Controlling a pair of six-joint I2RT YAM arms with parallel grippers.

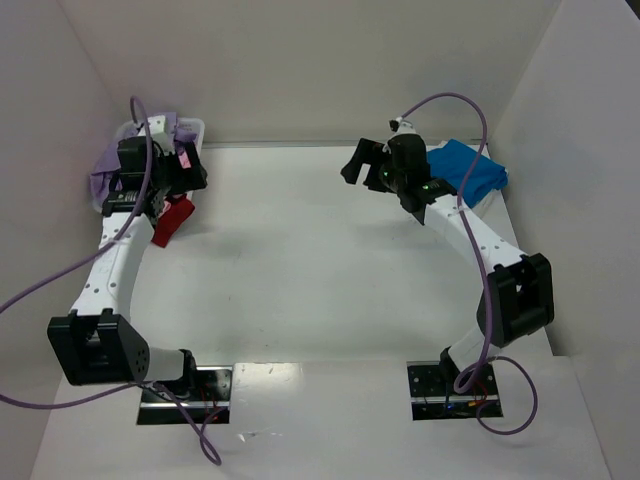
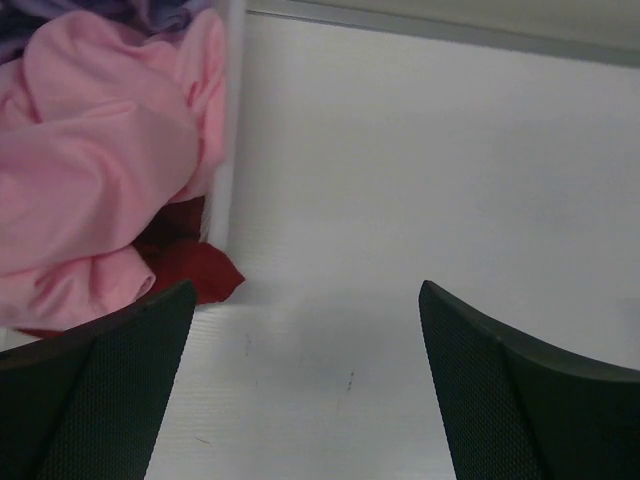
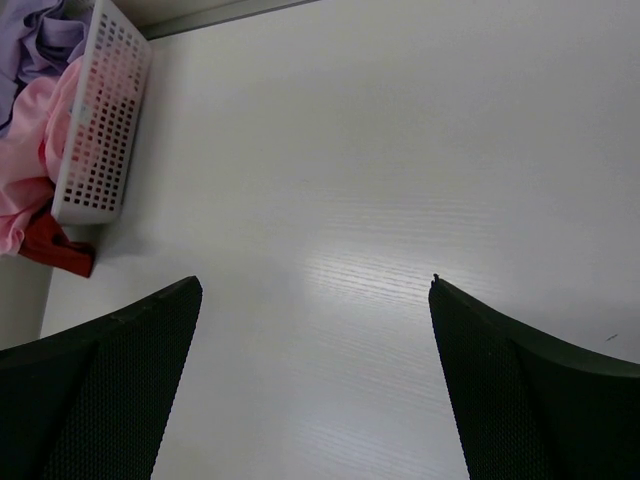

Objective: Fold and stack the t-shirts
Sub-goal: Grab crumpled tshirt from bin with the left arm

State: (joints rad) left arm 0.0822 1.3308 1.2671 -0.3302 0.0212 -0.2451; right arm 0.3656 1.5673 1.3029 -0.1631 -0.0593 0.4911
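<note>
The left pincer point(image 2: 305, 300) is spread wide and empty; the red t-shirt point(image 2: 195, 268) beneath the pink t-shirt point(image 2: 100, 170) should be pinched at its free corner alone.

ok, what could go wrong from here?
1. Light pink t-shirt, red t-shirt and lavender t-shirt are bunched together at the white perforated plastic basket. The open left gripper may pinch two at once or drag the basket.
2. Bright blue t-shirt lies close beside the right arm, which could sweep it askew.
</note>
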